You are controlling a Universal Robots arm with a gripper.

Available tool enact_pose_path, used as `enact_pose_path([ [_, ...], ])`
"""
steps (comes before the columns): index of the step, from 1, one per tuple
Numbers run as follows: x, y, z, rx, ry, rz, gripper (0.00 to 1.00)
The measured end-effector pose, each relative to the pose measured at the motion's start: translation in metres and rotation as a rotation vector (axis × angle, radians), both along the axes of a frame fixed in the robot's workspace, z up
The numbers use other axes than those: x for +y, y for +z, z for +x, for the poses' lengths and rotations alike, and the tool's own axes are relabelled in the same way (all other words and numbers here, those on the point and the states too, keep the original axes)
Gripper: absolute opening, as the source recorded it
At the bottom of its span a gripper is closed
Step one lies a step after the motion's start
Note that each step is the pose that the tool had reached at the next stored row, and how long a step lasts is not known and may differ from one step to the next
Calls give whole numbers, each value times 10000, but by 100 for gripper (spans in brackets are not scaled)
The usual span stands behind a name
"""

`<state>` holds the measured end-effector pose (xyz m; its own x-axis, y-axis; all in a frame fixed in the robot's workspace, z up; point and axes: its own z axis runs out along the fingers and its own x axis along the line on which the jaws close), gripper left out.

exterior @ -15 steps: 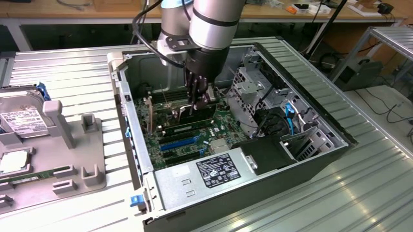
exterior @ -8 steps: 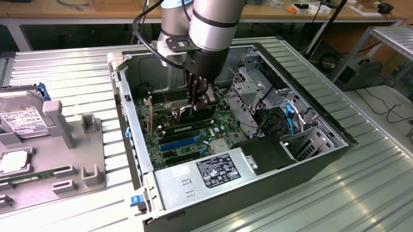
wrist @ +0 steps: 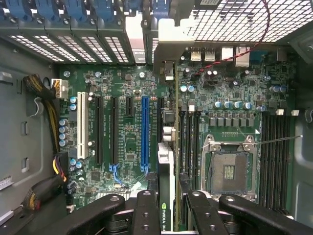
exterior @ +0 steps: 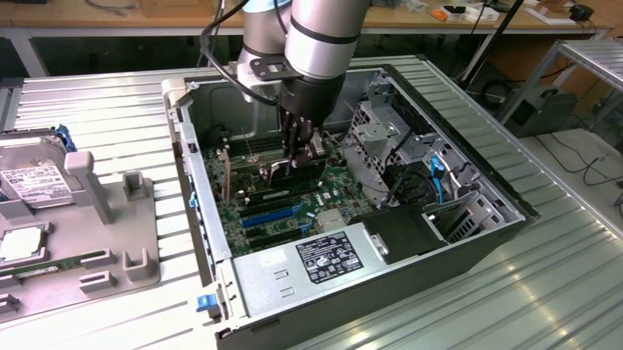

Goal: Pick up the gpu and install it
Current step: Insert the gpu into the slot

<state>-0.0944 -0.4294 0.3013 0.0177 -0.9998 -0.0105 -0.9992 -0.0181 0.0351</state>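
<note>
The gpu (wrist: 166, 176) stands on edge inside the open computer case (exterior: 486, 189), over the green motherboard (wrist: 127, 147). Its pale bracket (wrist: 168, 46) reaches the rear slot openings. The card lies along a black slot just beside the long blue slot (wrist: 145, 132); I cannot tell whether it is seated. My gripper (wrist: 166, 205) is opening at the card's upper edge, one black finger (wrist: 146, 210) on each side. From the exterior camera, the gripper (exterior: 303, 162) reaches down into the case and the gpu (exterior: 287, 179) shows below it.
A CPU socket (wrist: 229, 169) and memory slots lie beside the card. The metal drive cage (exterior: 380, 131) and power supply (exterior: 311, 266) crowd the case. On the exterior view's left, a grey fixture (exterior: 107, 219) carries a hard drive (exterior: 29, 182) and a memory stick (exterior: 49, 266).
</note>
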Motion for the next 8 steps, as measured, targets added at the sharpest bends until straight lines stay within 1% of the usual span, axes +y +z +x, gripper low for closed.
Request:
enact_pose_path([
  [2,0,-26,0,-1,-2,0,27],
  [8,0,-27,0,-1,-2,-1,27],
])
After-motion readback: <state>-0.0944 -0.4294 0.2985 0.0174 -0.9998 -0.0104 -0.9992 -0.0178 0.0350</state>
